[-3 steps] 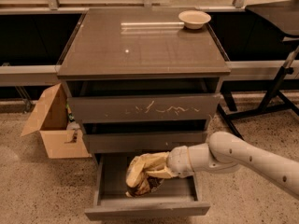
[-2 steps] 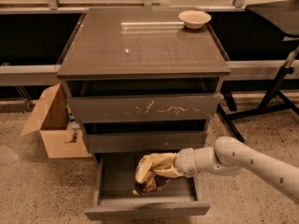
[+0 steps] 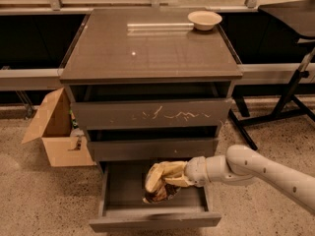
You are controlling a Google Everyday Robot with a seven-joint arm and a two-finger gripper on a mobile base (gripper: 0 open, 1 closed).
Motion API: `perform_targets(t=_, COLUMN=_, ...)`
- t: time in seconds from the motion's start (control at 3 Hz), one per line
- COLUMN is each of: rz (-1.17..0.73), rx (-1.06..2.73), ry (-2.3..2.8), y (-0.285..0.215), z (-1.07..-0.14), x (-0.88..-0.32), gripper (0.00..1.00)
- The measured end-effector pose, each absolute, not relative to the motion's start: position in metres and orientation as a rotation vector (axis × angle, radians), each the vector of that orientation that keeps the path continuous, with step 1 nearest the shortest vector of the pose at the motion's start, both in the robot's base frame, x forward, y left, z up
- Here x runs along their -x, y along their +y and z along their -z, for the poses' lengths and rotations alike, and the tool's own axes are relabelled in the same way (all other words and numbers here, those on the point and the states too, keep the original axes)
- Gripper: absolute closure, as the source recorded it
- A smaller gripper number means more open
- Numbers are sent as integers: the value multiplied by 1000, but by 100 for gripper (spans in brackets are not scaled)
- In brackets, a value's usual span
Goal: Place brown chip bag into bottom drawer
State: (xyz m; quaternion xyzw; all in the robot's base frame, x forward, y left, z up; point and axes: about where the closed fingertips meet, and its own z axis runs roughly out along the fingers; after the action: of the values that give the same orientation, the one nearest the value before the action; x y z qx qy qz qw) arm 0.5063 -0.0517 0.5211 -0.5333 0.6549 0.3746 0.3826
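The bottom drawer [image 3: 152, 221] of the grey-brown cabinet is pulled open. The brown chip bag [image 3: 160, 181], dark and patterned, sits inside the drawer's right half, its bottom end down near the drawer floor. My gripper [image 3: 181, 176] reaches in from the right on a white arm and is shut on the bag's upper right side. The gripper's tan-cream fingers are in plain view above the bag.
A shallow cream bowl [image 3: 204, 19] stands on the cabinet top [image 3: 147, 45] at the back right. The scratched top drawer [image 3: 152, 114] and the middle drawer [image 3: 152, 149] are closed. An open cardboard box [image 3: 56, 132] sits on the floor at the left. A black stand [image 3: 290, 97] is at the right.
The arm has shifted a little to the right and lower with the bag, bringing the bag deeper into the drawer's right half.
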Motion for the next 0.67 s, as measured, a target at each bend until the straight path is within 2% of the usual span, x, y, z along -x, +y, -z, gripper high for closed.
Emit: perform_targets(t=0.67, rz=-951, rx=1211, ry=1771, y=-108, z=-444, x=-562, gripper=100)
